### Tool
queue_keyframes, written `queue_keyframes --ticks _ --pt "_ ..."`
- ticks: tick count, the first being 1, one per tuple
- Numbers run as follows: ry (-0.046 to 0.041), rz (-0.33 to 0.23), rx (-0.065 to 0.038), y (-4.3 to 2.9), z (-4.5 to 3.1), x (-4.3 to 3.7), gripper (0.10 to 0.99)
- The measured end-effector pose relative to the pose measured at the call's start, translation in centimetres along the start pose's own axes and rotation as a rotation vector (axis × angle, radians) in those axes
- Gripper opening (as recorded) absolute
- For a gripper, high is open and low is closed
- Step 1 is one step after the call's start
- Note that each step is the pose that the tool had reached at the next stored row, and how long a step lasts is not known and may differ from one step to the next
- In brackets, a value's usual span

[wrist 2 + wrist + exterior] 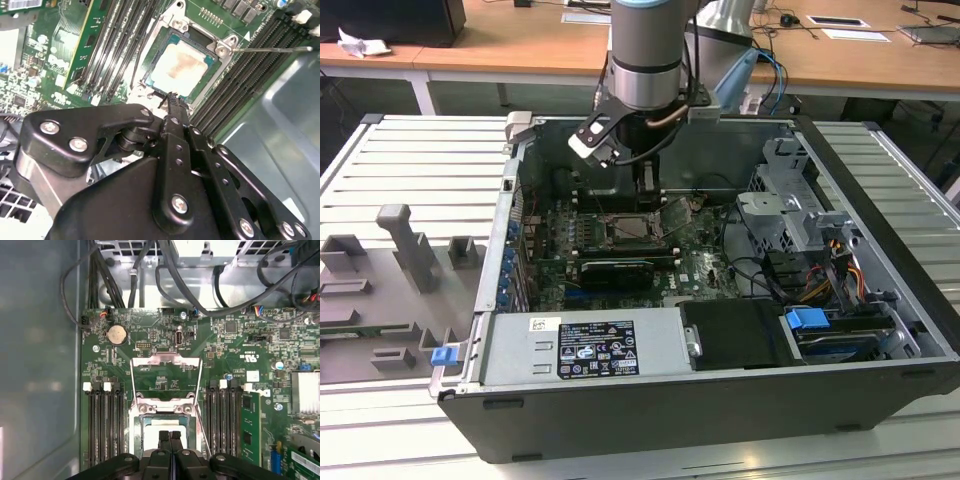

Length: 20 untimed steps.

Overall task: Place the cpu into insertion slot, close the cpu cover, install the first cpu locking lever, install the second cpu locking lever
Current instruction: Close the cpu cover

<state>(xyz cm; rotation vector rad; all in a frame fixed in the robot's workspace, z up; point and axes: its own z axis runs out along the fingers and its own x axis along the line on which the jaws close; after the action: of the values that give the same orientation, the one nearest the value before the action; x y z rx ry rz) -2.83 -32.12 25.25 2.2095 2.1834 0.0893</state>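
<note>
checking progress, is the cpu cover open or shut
Open: in the first wrist view the cover lies swung back on the board, leaving the cpu bare in the slot.

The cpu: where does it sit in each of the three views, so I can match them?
Exterior view: the cpu, a greyish square directly under the gripper.
Second wrist view: pale square just past the shut jaws.
First wrist view: pale square partly hidden behind the jaws.
Shared landmark: the black memory slots flanking it on both sides.
</note>
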Motion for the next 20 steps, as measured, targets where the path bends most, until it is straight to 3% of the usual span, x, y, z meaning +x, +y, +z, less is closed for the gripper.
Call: queue_keyframes --ticks 1,6,12,20 --pt "-0.0001 0.0 0.0 0.03 -0.37 0.01 0.106" --pt "0.0001 0.0 0.0 0.2 -0.4 0.01 0.106" --pt "0.0 0.0 0.0 1.63 -0.3 0.02 0.106" --pt "0.0 0.0 0.0 2.27 -0.47 0.04 0.106"
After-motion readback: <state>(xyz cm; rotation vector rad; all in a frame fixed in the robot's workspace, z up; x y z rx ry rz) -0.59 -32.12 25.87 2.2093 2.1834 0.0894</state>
